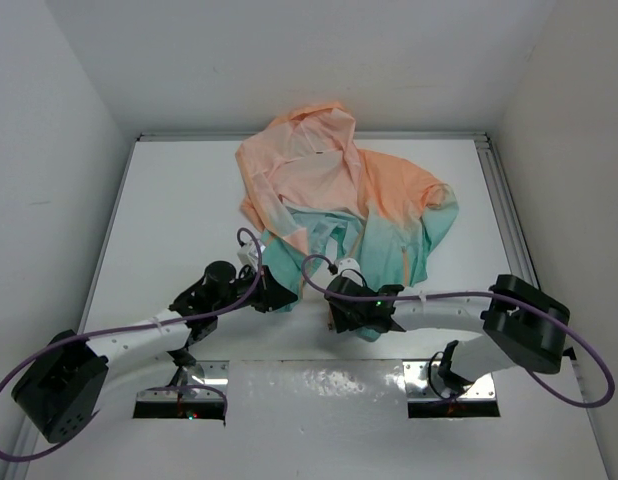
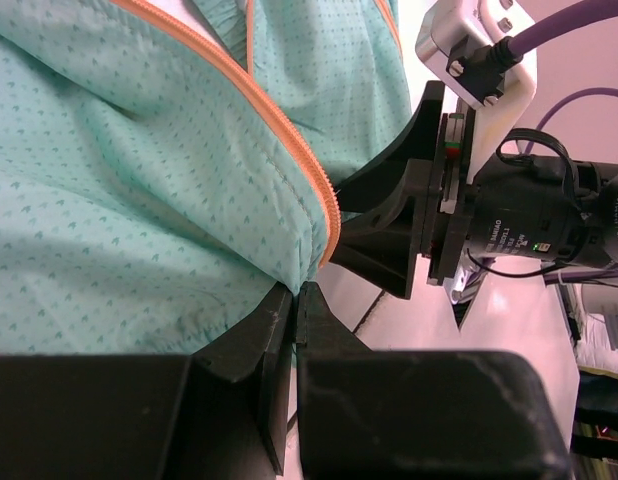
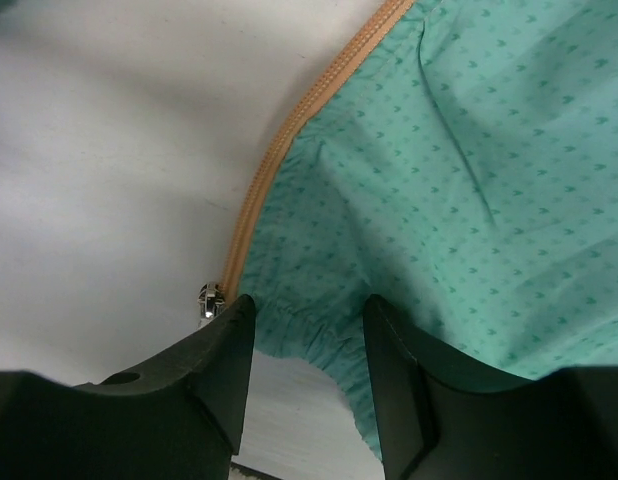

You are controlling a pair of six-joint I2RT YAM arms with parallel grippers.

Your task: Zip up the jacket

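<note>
The jacket point(image 1: 339, 190) lies crumpled on the white table, its peach hood at the far side and its teal hem point(image 1: 374, 328) toward the arms. My left gripper point(image 1: 281, 294) point(image 2: 294, 292) is shut, and the teal hem corner point(image 2: 279, 262) runs into its tips just below the end of the orange zipper trim point(image 2: 289, 135). My right gripper point(image 1: 339, 305) point(image 3: 307, 305) stands open over the other front edge, the gathered hem point(image 3: 309, 330) between its fingers. An orange zipper tape point(image 3: 274, 160) ends at a small silver slider point(image 3: 207, 300) beside the left finger point(image 3: 224, 345).
The right gripper's black fingers point(image 2: 399, 205) and its camera cable point(image 2: 549, 30) sit close beside the left gripper. White walls enclose the table point(image 1: 169, 220) on three sides. Purple cables point(image 1: 119, 330) loop along both arms.
</note>
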